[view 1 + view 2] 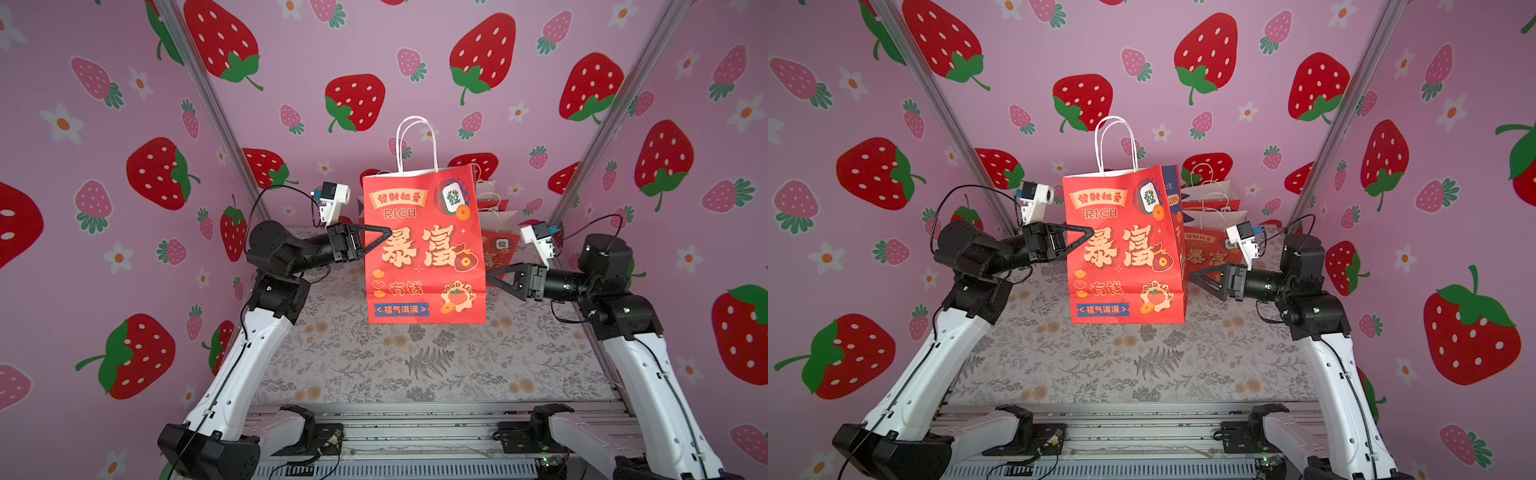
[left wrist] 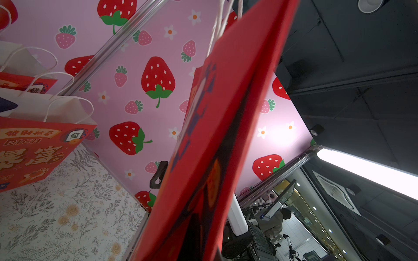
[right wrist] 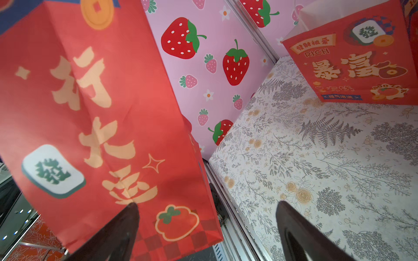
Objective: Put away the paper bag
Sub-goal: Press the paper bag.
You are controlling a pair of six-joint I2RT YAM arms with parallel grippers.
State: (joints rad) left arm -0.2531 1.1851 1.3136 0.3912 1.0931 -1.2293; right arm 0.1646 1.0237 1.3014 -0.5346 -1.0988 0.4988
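Note:
The red paper bag (image 1: 424, 249) (image 1: 1121, 249) with white rope handles hangs upright over the middle of the floral table, and its bottom appears lifted off the cloth. My left gripper (image 1: 388, 231) (image 1: 1090, 231) is shut on the bag's left edge at mid height. In the left wrist view the bag (image 2: 214, 135) fills the middle and hides the jaws. My right gripper (image 1: 490, 276) (image 1: 1192, 277) stands open beside the bag's lower right side. In the right wrist view the bag (image 3: 90, 113) sits by one finger of the right gripper (image 3: 207, 203), and nothing is gripped.
More red paper bags (image 1: 496, 237) (image 1: 1208, 237) (image 3: 352, 63) (image 2: 34, 146) stand at the back right corner of the table. Strawberry-print walls (image 1: 124, 208) close in the left, right and back. A metal rail (image 1: 415, 415) runs along the table's front edge.

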